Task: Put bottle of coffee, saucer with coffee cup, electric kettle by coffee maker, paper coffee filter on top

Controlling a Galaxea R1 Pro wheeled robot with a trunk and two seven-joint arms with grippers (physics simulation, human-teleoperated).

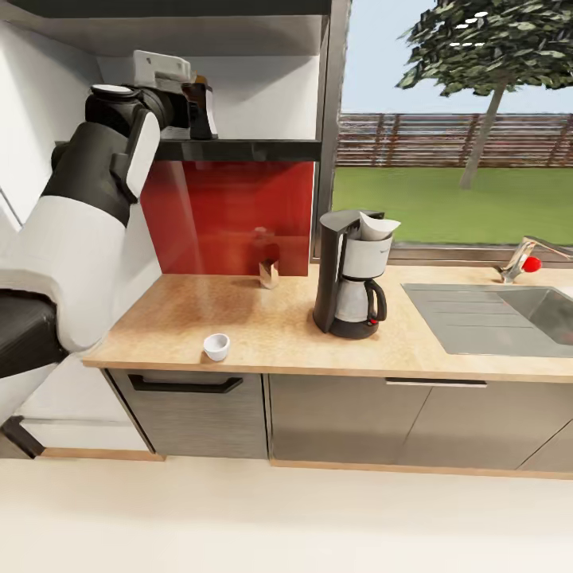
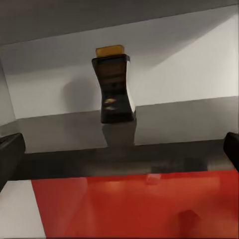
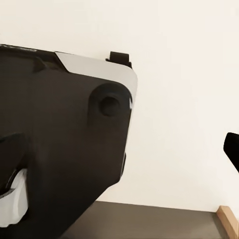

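Note:
The bottle of coffee [image 1: 204, 106] [image 2: 114, 89], black with a brownish-gold cap, stands upright on the dark kitchen shelf [image 1: 247, 150] [image 2: 164, 132]. My left gripper [image 1: 188, 107] [image 2: 119, 152] is raised to shelf height just short of the bottle, open, its fingertips [image 2: 232, 149] spread wide with nothing between them. On the beige countertop [image 1: 263, 326] stands the coffee maker [image 1: 348, 278] with the paper coffee filter [image 1: 376, 227] on top. The white coffee cup [image 1: 216, 346] sits near the counter's front edge. My right gripper [image 3: 119, 154] is open and points at my own dark body.
A small brown packet [image 1: 269, 274] stands against the red backsplash [image 1: 231, 215]. A steel sink [image 1: 493, 318] and a faucet [image 1: 521, 261] with a red knob lie to the right, below the window. An upper cabinet hangs close above the shelf.

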